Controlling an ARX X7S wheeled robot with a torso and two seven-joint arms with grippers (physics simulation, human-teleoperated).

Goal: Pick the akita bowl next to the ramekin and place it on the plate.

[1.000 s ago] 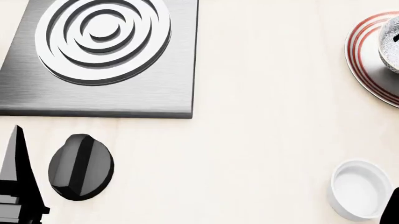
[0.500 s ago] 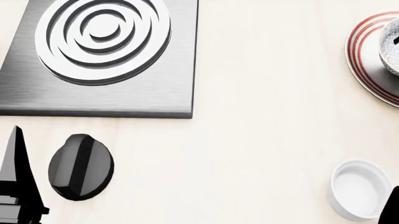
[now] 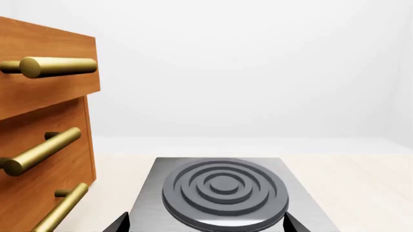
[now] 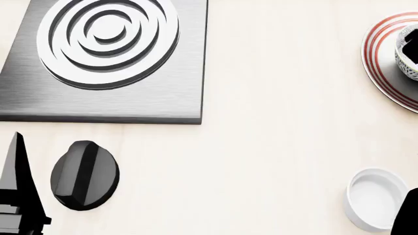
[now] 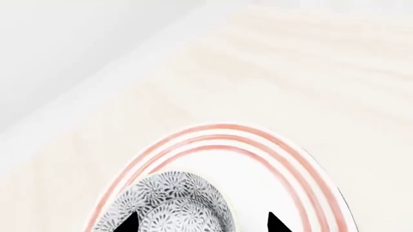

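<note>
The akita bowl (image 5: 169, 205) sits on the plate (image 5: 290, 166), at its 8 o'clock in the right wrist view. The right hand (image 5: 201, 223) hovers over it, fingertips spread, one over the bowl's inside. The ramekin (image 4: 375, 199) stands apart on the counter (image 4: 274, 122).

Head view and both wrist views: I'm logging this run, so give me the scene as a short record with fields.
akita bowl: over the plate, its rim between the right end effector's fingertips; whether it rests on the plate cannot be told
plate: red-ringed, at the counter's far right, cut off by the head view's edge
ramekin: alone on the counter, nearer the robot than the plate
right end effector: fingertips either side of the bowl's rim; grip cannot be told
left end effector: open, facing the burner
stove knob: in front of the burner plate
</note>
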